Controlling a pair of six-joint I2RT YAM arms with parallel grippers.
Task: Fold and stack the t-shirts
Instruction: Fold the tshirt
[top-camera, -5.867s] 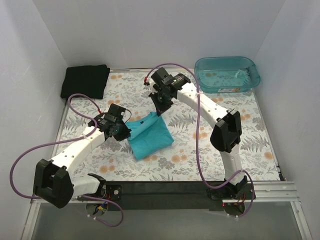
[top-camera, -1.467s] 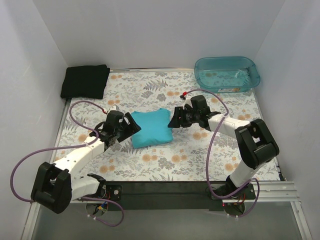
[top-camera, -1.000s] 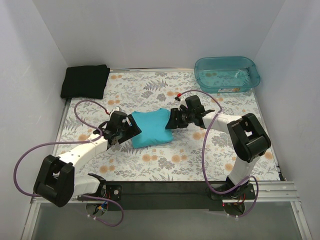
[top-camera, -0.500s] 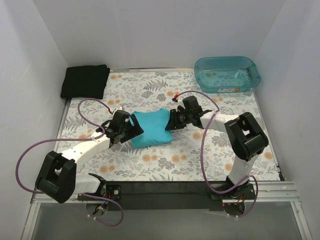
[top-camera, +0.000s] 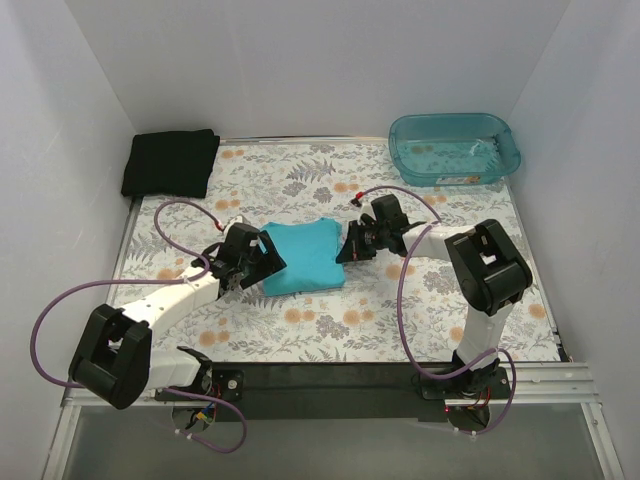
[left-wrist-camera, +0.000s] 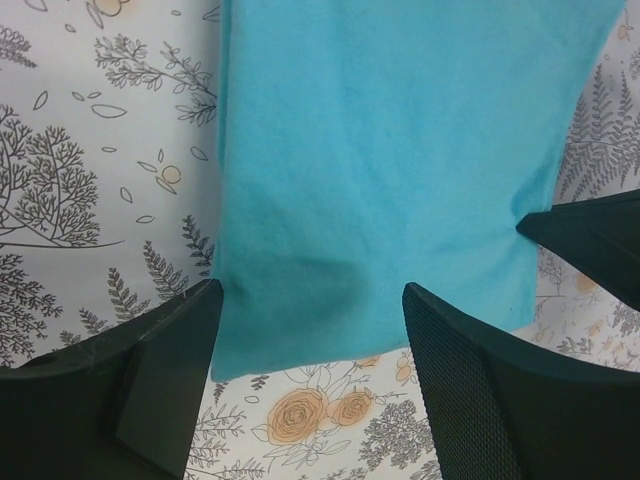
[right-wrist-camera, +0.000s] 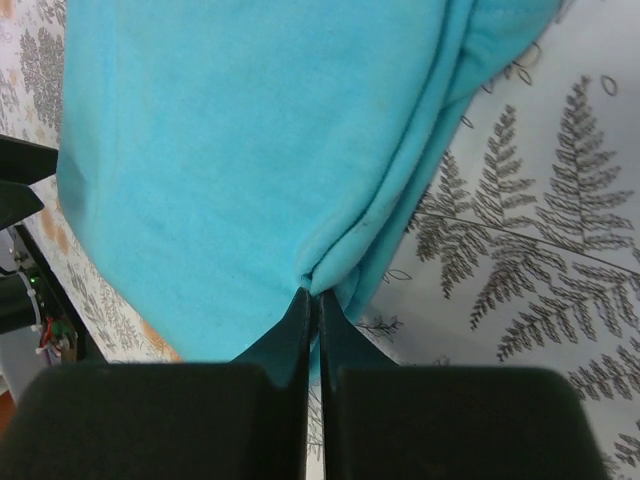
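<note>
The turquoise shirt (top-camera: 300, 258) is soft, matt knit cloth with a faintly fuzzy face. Well behind it to the left, the black shirt (top-camera: 171, 163) is matt cloth too. The bench (top-camera: 400, 320) under the turquoise shirt has a smooth, flat covering printed with ferns and flowers. Behind that shirt to the right, the tub (top-camera: 455, 148) is glossy see-through plastic. The left claw (left-wrist-camera: 312, 290) is matt black plastic, its fingers (left-wrist-camera: 470, 380) finely dimpled inside. The arms (top-camera: 165, 298) have smooth white plastic shells.

Bright even light, soft shadows, frames sharp.
</note>
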